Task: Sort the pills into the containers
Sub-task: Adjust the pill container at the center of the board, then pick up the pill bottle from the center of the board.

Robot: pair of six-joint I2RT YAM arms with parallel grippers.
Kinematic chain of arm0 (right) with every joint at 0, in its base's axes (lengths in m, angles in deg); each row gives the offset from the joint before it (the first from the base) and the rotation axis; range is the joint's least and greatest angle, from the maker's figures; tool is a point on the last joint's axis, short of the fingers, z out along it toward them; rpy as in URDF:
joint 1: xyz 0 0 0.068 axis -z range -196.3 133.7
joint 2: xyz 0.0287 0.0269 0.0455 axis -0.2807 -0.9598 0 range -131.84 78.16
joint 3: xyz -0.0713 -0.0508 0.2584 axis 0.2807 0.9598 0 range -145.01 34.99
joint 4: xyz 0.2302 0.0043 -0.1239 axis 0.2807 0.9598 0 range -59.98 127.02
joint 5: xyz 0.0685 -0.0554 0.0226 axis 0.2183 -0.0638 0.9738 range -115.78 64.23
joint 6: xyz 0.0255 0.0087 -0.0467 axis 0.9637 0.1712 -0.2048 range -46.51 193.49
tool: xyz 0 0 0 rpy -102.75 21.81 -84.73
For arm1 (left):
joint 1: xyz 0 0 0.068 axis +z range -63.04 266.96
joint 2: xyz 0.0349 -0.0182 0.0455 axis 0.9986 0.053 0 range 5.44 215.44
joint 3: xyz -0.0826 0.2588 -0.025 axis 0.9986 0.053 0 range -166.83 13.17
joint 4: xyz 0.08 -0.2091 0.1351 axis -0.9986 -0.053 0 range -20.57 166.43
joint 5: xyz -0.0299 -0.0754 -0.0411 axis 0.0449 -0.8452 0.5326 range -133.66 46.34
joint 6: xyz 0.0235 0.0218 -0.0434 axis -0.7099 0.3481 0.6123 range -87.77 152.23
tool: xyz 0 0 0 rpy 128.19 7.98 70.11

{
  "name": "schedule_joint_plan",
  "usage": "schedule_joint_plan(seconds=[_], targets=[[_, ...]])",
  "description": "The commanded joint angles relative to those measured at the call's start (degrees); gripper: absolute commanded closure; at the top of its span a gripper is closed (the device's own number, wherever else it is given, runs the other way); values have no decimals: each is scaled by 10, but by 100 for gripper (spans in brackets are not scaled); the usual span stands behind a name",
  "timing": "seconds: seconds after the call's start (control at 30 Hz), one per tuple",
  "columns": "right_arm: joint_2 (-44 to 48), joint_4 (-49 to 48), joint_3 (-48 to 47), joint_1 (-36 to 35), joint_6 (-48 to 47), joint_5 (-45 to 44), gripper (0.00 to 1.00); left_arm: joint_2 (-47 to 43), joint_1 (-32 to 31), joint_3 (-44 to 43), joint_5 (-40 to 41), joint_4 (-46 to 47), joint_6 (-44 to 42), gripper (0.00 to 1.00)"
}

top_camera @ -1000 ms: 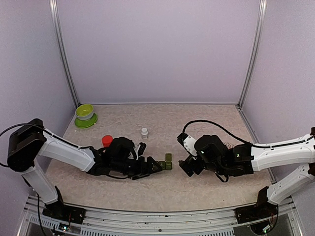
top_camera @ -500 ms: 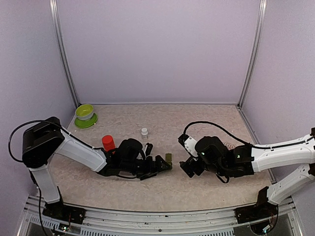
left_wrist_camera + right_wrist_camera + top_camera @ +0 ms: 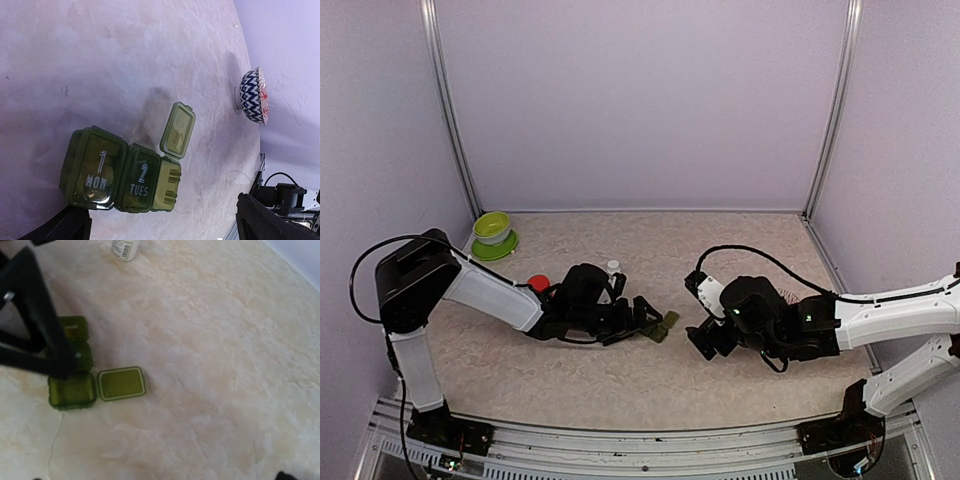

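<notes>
The containers are three joined dark green boxes lying on the table. Two have shut lids marked MON and TUES. The third box's lid is flipped back open. My left gripper hovers just short of the row, open, with nothing between its fingers. In the top view the left gripper sits just left of the containers. My right gripper is open and empty a short way to their right. The right wrist view shows the open box beside its lid. The pills are out of view.
A small white bottle and a red cylinder stand behind the left arm. A lime-green bowl is at the back left. A blue-and-white patterned bowl lies beyond the containers, near the right arm.
The left arm has swung away from the near edge toward the back, and its jaws have spread wider. The right arm has barely moved.
</notes>
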Motion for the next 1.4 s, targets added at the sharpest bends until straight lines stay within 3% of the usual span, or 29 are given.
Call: schedule_joint_plan(seconds=[0.0,0.2,0.4,0.67,0.87,1.13,1.37], targets=[[-6,-7,1,3,3,-4,0,11,13,-9,6,-35,-28,1],[4,-8,5,4,-3,-6,0,-66,23,-7,53,-76,-61,1],[9,-11,3,4,-8,-19,0,-115,50,-85,132,-184,-136,1],[6,-6,3,3,-1,-21,0,-48,74,-202,277,-299,-219,1],[19,-1,7,3,4,-18,0,25,77,-267,352,-331,-260,1],[24,-5,13,3,6,-13,0,97,85,-310,373,-336,-288,13],[-6,-6,7,2,11,-9,0,128,95,-330,344,-317,-305,24]])
